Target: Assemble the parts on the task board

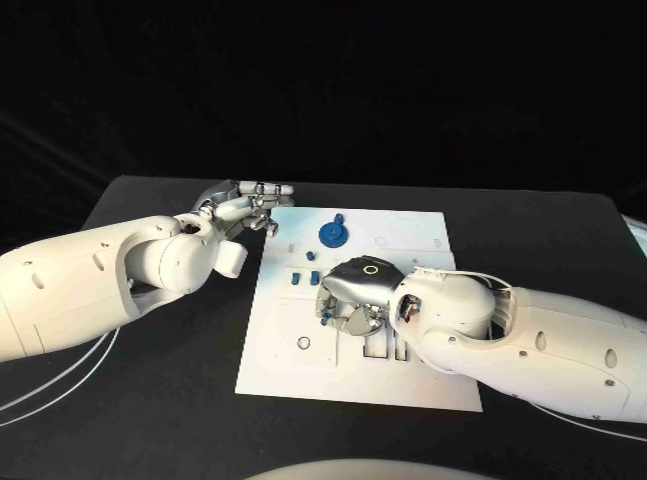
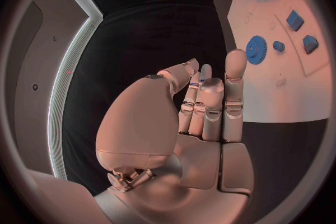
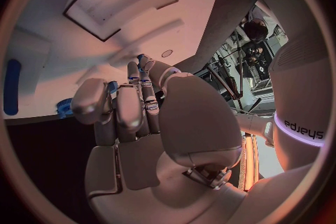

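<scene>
This looks like a robot laboratory: a black matte table (image 1: 150,400) under a dark backdrop, and metal stands with cables and equipment (image 3: 241,67) beside it.

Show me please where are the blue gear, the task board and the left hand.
blue gear (image 1: 333,235): head view, centre of the disc.
task board (image 1: 410,385): head view, bare white near corner.
left hand (image 2: 203,103): left wrist view, middle of the fingers.

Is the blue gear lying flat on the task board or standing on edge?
Flat. The blue gear shows its round face upward on the task board, and the left wrist view shows its toothed disc face too.
</scene>
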{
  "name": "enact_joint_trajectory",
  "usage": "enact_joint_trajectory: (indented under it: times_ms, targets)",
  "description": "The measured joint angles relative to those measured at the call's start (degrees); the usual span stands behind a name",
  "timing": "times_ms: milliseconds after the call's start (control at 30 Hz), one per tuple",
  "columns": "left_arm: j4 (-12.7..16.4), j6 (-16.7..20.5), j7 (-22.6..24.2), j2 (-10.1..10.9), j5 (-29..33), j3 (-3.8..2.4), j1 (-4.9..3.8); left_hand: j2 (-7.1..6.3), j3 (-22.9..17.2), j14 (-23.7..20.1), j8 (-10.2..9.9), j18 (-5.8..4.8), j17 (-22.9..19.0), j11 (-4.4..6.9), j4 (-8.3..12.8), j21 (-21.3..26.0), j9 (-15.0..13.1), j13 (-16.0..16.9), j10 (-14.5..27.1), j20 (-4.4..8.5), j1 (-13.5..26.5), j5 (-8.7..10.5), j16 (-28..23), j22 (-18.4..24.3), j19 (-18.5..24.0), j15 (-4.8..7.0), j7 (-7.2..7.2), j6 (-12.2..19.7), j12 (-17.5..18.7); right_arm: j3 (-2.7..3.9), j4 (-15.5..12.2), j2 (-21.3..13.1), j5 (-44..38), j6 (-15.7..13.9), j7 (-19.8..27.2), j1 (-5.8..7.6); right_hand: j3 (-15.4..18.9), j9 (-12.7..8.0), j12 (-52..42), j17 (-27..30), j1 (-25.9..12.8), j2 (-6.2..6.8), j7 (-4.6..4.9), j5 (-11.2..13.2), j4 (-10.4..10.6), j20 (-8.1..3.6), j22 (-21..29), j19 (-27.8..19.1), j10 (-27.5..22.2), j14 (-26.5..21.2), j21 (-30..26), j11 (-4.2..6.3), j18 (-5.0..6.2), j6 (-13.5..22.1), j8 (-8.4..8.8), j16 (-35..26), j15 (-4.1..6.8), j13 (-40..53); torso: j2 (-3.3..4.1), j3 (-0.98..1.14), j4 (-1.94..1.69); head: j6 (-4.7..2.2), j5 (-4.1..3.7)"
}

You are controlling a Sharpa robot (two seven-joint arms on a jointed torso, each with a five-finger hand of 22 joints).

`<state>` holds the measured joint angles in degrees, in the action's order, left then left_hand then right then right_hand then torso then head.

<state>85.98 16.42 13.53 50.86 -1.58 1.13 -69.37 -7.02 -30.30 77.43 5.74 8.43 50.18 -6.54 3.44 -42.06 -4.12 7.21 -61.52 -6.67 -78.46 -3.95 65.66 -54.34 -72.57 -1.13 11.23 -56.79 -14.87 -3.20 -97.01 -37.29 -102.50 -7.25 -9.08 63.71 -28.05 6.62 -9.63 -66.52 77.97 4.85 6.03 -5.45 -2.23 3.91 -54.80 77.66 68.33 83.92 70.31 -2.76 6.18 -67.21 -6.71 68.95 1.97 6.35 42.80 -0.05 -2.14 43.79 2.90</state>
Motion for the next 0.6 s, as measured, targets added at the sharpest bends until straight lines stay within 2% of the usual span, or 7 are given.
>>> enact_joint_trajectory:
  times_ms: [500, 533, 600]
  targets:
    - [0.16, -0.13, -0.13, 0.02, -0.05, 0.0, 0.0, 0.0, 0.18, 0.0, 0.0, 0.0, 0.01, -0.21, -0.18, -0.01, -0.01, 0.0, 0.21, 0.0, 0.0, 0.0, 0.0, 0.05, 0.0, 0.0, 0.0, 0.0, 0.0, -0.24, 0.36, 1.25, -2.46, 1.73, -0.75, 0.07, 0.02, 0.21, -0.01, -0.05, -0.55, -0.22, 0.22, -0.06, 0.02, 0.0, 0.14, 0.0, 0.0, 0.0, 0.0, -0.01, 0.0, -0.04, -0.04, 0.0, 0.0, -0.12, -0.01, -0.02, 0.0, 0.22, 0.07]
    - [0.16, -0.14, -0.15, 0.02, -0.05, 0.0, 0.0, 0.0, 0.18, 0.0, 0.0, 0.0, 0.01, -0.21, -0.18, -0.01, -0.01, 0.0, 0.21, 0.0, 0.0, 0.0, 0.0, 0.05, 0.0, 0.0, 0.0, 0.0, 0.0, -0.24, 0.35, 1.25, -2.55, 1.78, -0.77, 0.08, 0.18, 0.22, 0.14, -0.05, -0.86, 0.08, 0.22, -0.47, 0.18, 0.0, 0.21, 0.0, 0.01, 0.0, 0.0, -0.02, 0.0, -0.04, -0.04, 0.0, 0.0, -0.21, -0.01, -0.03, 0.0, 0.23, 0.07]
    - [0.16, -0.15, -0.19, 0.02, -0.05, 0.0, 0.0, 0.0, 0.18, 0.0, 0.0, 0.0, 0.01, -0.21, -0.18, -0.01, -0.01, 0.0, 0.21, 0.0, 0.0, 0.0, 0.0, 0.05, 0.0, 0.0, 0.0, 0.0, 0.0, -0.25, 0.34, 1.25, -2.67, 1.86, -0.81, 0.08, 0.9, 0.3, 0.63, -0.05, -1.75, 0.35, 0.75, -1.35, 0.42, 0.21, 0.31, 0.21, -0.42, 0.13, 0.0, -0.45, 0.0, 0.51, -0.02, 0.04, -0.13, -0.46, -0.01, -0.03, 0.01, 0.24, 0.08]
